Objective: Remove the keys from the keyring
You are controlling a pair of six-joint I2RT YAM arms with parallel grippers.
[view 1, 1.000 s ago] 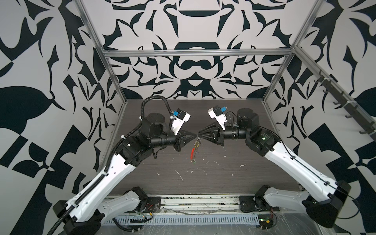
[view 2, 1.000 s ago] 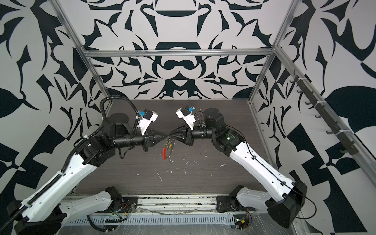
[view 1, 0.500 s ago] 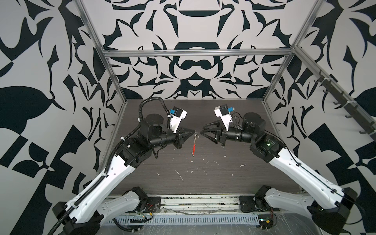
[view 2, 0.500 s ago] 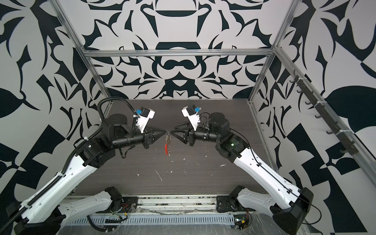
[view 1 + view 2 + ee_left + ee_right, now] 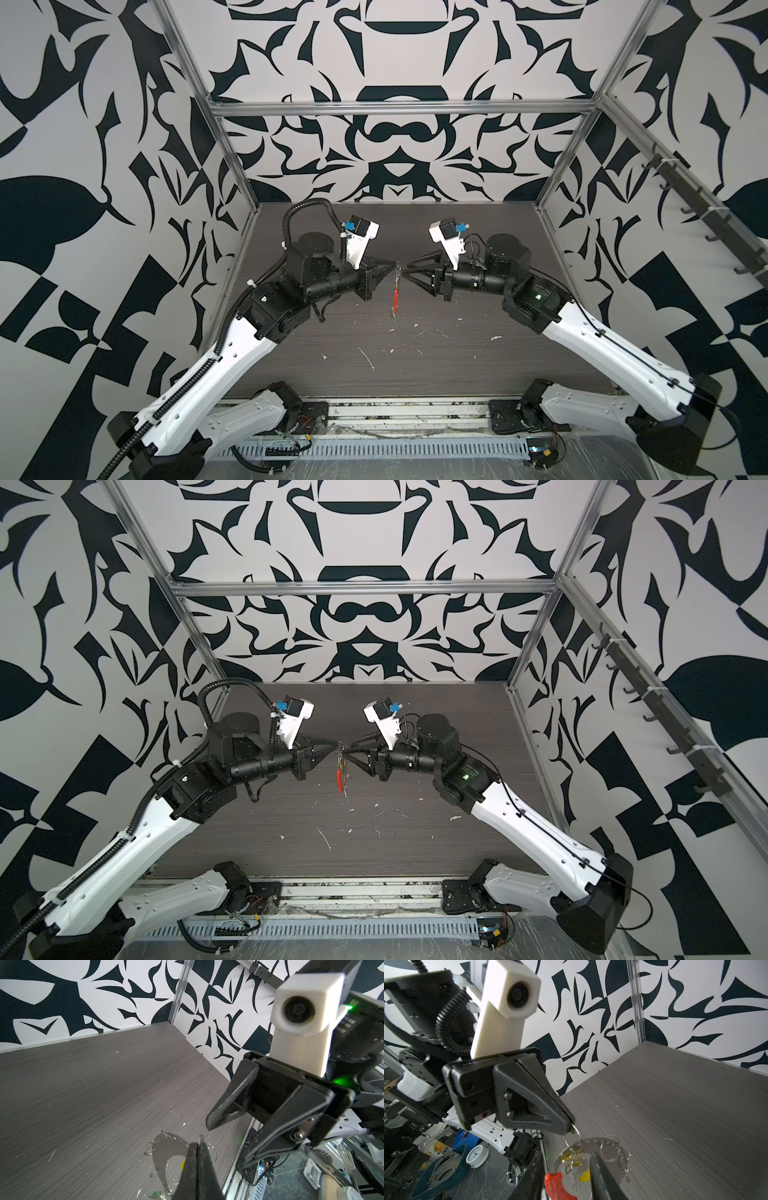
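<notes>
The left gripper (image 5: 572, 1126), fingers together, clamps a thin wire loop (image 5: 571, 1137) from which the keyring (image 5: 610, 1148) hangs. The right gripper (image 5: 566, 1154) sits beside it, fingers apart.

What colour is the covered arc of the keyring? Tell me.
Red; the keyring shows it best in the right wrist view.

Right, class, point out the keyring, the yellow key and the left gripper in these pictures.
keyring (image 5: 591, 1144): right wrist view, on the grey holed arc.
yellow key (image 5: 584, 1175): right wrist view, on its yellow body.
left gripper (image 5: 571, 1127): right wrist view, at the closed tips pinching a small metal loop (image 5: 579, 1132).
</notes>
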